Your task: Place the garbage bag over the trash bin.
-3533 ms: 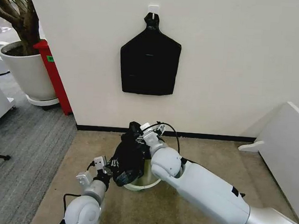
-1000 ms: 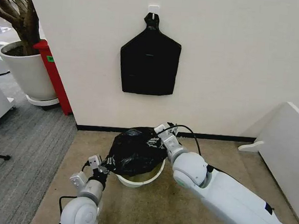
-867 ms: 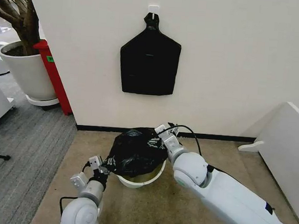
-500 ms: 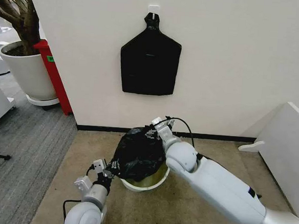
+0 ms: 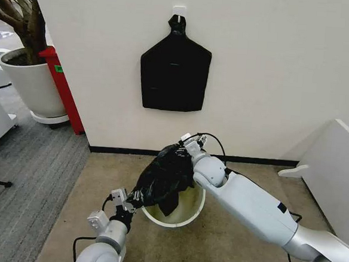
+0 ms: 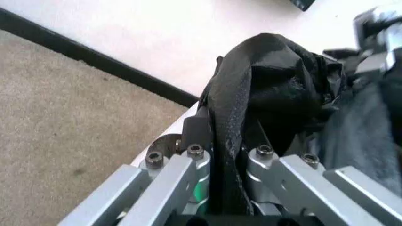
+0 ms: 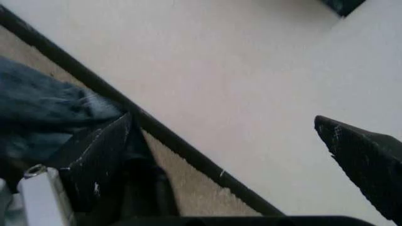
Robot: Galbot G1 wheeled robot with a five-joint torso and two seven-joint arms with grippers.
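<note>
Stretching between the two arms, the garbage bag (image 5: 166,179) hangs as a crumpled black mass above the trash bin (image 5: 188,212), which stands on the carpeted floor (image 5: 238,249) close to the wall's dark skirting. The bag covers the bin's far-left part of the rim and droops into the opening, while the pale inside of the bin shows open on the side toward the right arm.

The left gripper (image 5: 129,200) sits low beside the bin's rim on the robot's side, and the left wrist view shows its jaws (image 6: 229,155) narrow and clamped on a twisted fold of the bag. The right gripper (image 5: 184,145) is raised above the bin's far edge, near the wall, with bag plastic bunched at it; its jaws are open, not closed on the film.

The risks, as I judge them: the plastic looks bunched rather than spread, so the mouth may not be open wide enough to pass over the rim and could fall inside the bin instead. The thin film may tear or slip out if the arms pull apart hard. The bin looks light, so a sideways tug could drag or tip it.
</note>
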